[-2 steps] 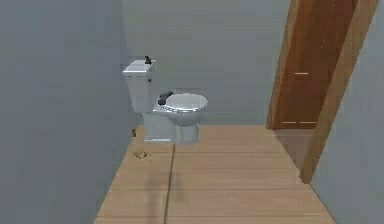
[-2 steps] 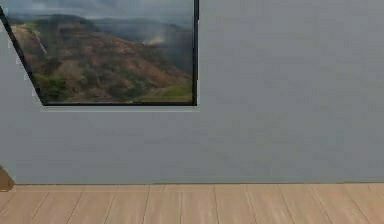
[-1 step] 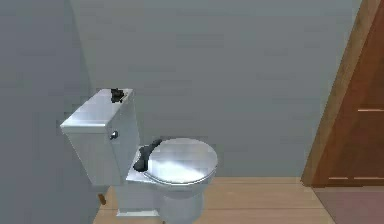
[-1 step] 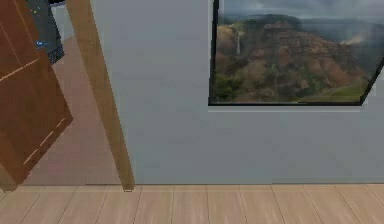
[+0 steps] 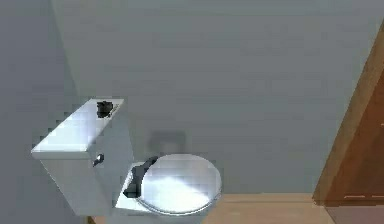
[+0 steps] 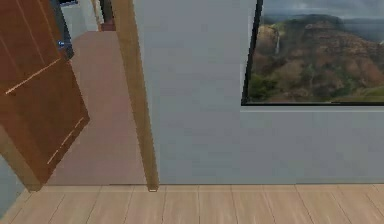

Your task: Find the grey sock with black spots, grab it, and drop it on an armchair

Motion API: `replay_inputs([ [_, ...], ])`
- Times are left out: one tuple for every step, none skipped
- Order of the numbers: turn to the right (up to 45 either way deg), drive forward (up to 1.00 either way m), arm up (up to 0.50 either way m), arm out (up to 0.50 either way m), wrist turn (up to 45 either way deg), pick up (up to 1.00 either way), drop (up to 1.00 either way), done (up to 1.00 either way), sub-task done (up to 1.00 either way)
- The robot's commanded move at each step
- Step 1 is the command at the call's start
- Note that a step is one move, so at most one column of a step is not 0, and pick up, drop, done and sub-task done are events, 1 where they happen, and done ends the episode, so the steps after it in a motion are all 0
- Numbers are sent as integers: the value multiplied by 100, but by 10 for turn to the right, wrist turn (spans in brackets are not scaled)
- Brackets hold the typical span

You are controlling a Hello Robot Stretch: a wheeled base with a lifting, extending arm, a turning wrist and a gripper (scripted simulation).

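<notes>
Toilet (image 5: 180, 184) (glossy white), brown wooden door (image 6: 35, 90)

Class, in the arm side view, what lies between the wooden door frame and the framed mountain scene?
Bare grey wall, in the arm side view, separates door frame from framed mountain scene.

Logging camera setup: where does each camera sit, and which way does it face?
Forward view: on the robot, facing ahead and down at a white toilet against a grey wall, small dark thing on its tank.
Arm side view: on the robot's body, facing out sideways at an open wooden door and a framed landscape picture.
Shared: the brown wood at the forward view's right edge is likely that same door.
</notes>
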Motion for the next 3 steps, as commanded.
replay_inputs([
  [-450, 0, 0, 0, 0, 0, 0, 0, 0],
  [-450, 0, 0, 0, 0, 0, 0, 0, 0],
  [-120, 0, 0, 0, 0, 0, 0, 0, 0],
])
